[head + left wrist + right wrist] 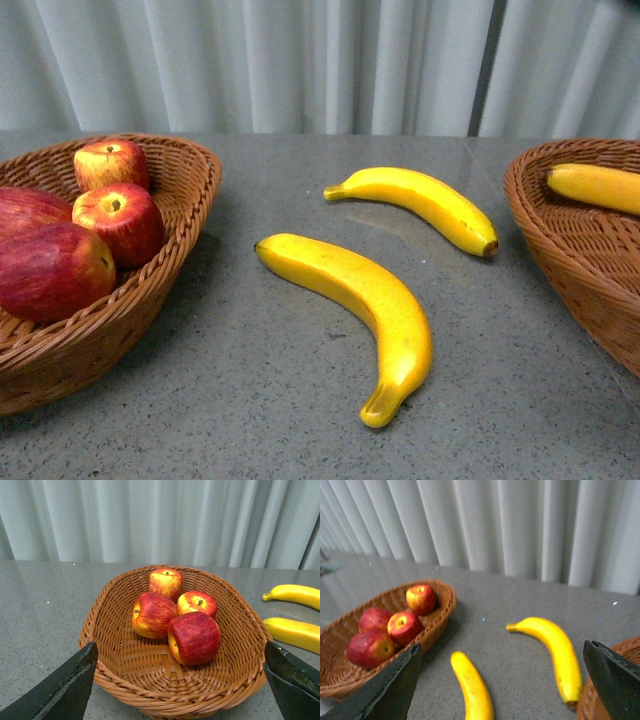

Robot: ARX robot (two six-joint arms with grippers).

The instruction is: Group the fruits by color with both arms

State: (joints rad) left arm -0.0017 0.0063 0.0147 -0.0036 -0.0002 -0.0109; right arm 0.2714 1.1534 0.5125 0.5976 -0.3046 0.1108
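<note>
While both hands sit released with nothing in them, the left hand [180, 652] frames the left basket [190, 215] between its wide-spread fingers. The right hand [502, 647] is spread just as wide, with loose fruit showing between its fingers.

Counts:
- 3 bananas. Near banana [365, 300] lies on the desk [280, 420], stem end toward the camera. Far banana [425, 205] lies behind it, apart, dark tip toward the right basket [570, 250]. Third banana [595, 187] is inside the right basket and partly cut off by the frame.
- 4 apples [120, 220], all in the left basket. They are bunched together and touching, and the rearmost sits stem-up.
- 2 wicker baskets, one at each side.

Surface: grey speckled desk, slightly glossy, with a pale pleated curtain [300, 60] right behind its far edge.

Room: both baskets run out of the front view at the sides. The two loose bananas lie in the middle lane between them, touching neither basket. Bare desk runs in front of the near banana and beyond the far one, up to the curtain.
</note>
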